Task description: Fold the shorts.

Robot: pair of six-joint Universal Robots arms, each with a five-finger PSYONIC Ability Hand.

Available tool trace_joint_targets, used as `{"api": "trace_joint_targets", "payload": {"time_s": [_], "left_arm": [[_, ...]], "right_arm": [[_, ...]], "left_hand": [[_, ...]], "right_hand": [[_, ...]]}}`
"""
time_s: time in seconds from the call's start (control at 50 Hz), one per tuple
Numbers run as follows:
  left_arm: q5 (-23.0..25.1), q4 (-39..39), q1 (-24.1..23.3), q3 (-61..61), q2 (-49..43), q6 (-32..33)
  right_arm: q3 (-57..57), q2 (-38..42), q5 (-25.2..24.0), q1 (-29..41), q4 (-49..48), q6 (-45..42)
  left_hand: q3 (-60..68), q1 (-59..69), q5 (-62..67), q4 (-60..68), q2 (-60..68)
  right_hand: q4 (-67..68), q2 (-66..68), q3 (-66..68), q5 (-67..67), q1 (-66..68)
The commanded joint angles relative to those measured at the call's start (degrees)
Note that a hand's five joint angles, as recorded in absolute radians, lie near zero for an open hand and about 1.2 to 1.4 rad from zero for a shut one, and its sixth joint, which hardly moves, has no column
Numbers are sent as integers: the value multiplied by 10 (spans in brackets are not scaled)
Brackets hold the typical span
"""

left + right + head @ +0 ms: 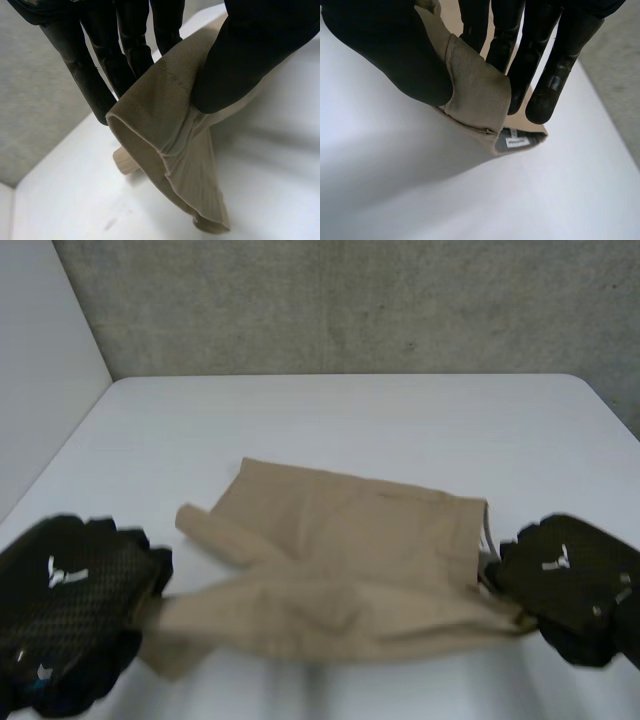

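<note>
Tan shorts mid bench, near edge lifted; left hand pinches a leg hem, right hand pinches the waistband; right wrist view adds a label inside

Tan shorts (seemingly half-folded) on table

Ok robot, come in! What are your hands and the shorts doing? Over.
Left hand pinches a leg hem, right hand pinches the waistband corner. Tan shorts: near edge lifted off white table. Nothing blocking.
</note>
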Motion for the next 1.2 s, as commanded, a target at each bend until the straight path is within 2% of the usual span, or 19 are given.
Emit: {"api": "trace_joint_targets", "payload": {"time_s": [0.02,0.08,0.12,0.18,0.28,0.34,0.44,0.64,0.72,0.74,0.76,0.78,0.8,0.86,0.94,1.06,1.08,1.14,1.2], "left_arm": [[71,-19,24,-31,24,-4],[72,47,55,-49,-13,-1],[71,106,64,-53,-64,0],[71,164,65,-42,-126,1],[69,263,64,42,-295,10],[66,284,64,101,-373,27],[58,288,64,273,-553,75],[47,316,68,451,-728,114],[48,363,65,449,-738,119],[48,374,63,447,-738,122],[46,386,62,442,-738,124],[44,407,62,433,-737,131],[42,423,62,427,-735,136],[13,481,55,412,-725,156],[-49,528,34,376,-686,180],[-78,534,18,297,-590,179],[-80,534,17,269,-563,178],[-78,534,16,221,-521,173],[-75,534,14,155,-473,151]], "right_arm": [[43,-38,-85,-102,63,-77],[44,-9,-122,-132,28,-72],[41,49,-146,-139,-16,-64],[30,101,-148,-136,-50,-43],[-43,223,-97,-87,-96,38],[-99,296,-45,-46,-142,82],[-151,348,28,-16,-206,110],[-240,484,113,28,-312,107],[-255,502,149,37,-328,105],[-255,503,154,40,-330,105],[-256,502,159,42,-336,108],[-255,496,169,42,-357,114],[-253,493,175,42,-375,115],[-228,451,200,41,-465,135],[-179,369,205,40,-530,166],[-125,285,203,41,-506,174],[-100,264,192,40,-475,173],[-69,234,163,39,-424,174],[-25,204,108,32,-352,180]], "left_hand": [[120,153,148,116,114],[120,153,148,116,114],[120,153,148,116,114],[120,153,148,116,114],[120,153,148,116,114],[120,153,148,116,114],[120,153,148,116,114],[120,153,148,116,114],[120,153,148,116,114],[100,133,128,97,94],[-13,19,15,-17,-19],[-274,-242,-246,-278,-280],[-388,-356,-360,-392,-394],[-457,-424,-429,-460,-462],[-529,-496,-501,-533,-535],[-536,-503,-508,-539,-542],[-534,-502,-506,-538,-540],[-536,-503,-508,-539,-542],[-532,-500,-504,-536,-538]], "right_hand": [[114,129,121,129,239],[114,129,121,129,239],[114,129,121,129,239],[114,129,121,129,239],[114,129,121,129,239],[114,129,121,129,239],[114,129,121,129,239],[114,129,121,129,239],[108,123,115,123,233],[5,20,12,20,130],[-128,-113,-121,-113,-3],[-302,-287,-296,-287,-177],[-349,-334,-342,-334,-224],[-536,-521,-529,-521,-411],[-586,-571,-579,-571,-461],[-582,-567,-575,-567,-457],[-515,-500,-508,-500,-390],[-451,-436,-444,-435,-326],[-386,-372,-380,-371,-262]]}}
